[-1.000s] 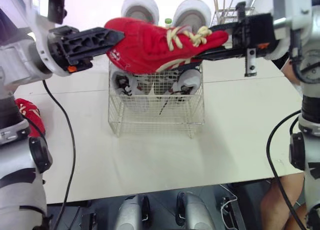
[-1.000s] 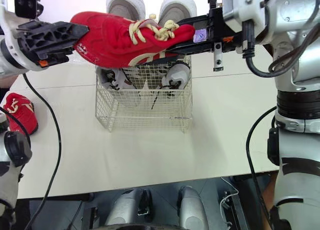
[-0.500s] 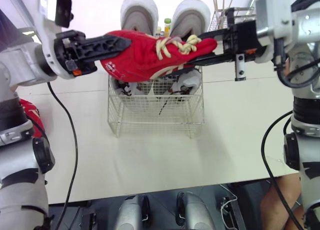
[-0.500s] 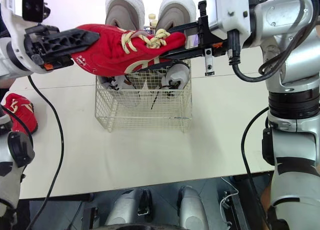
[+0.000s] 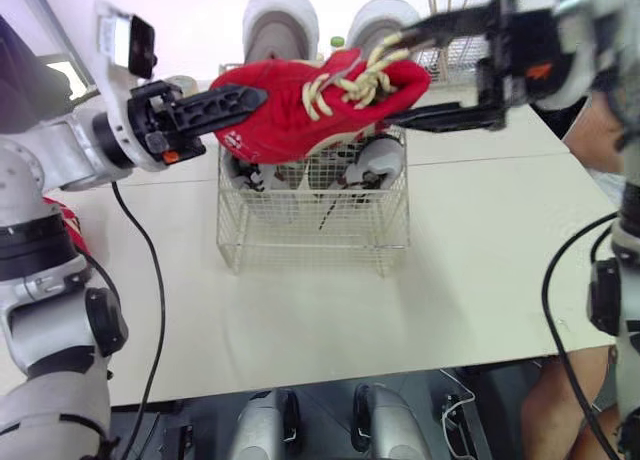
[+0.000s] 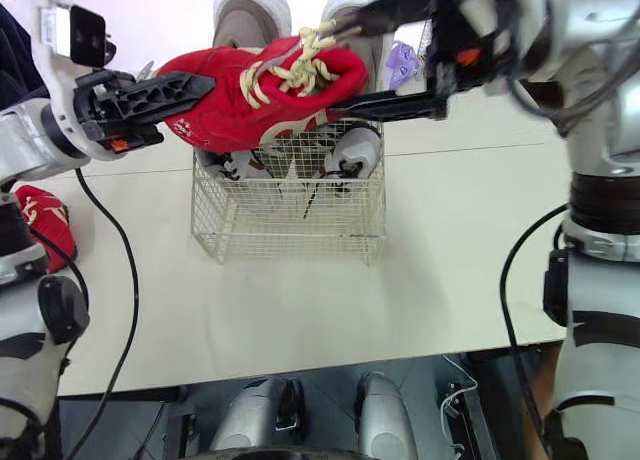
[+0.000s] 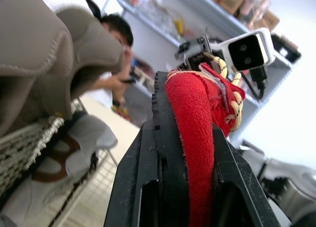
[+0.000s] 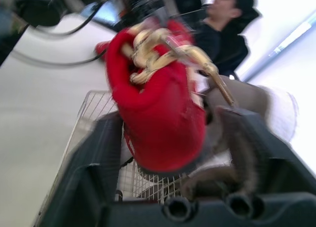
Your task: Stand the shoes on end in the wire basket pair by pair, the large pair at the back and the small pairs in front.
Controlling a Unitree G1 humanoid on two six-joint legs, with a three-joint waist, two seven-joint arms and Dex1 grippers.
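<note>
A red shoe with cream laces hangs level over the wire basket. My left gripper is shut on its toe end, and in the left wrist view the black fingers press both sides of the red suede. My right gripper is open at the heel end, one finger above the laces and one under the sole, the heel loose between them. The large grey pair stands on end at the basket's back. Small white shoes stand in front of it. The other red shoe lies on the table at far left.
The basket stands mid-table on the cream tabletop. A wire rack stands behind at the right. A person sits just past the right edge. The table's front edge is near my body.
My left gripper has shut on the shoe's toe, and my right gripper has opened off the heel. The shoe's toe end has sunk a little.
</note>
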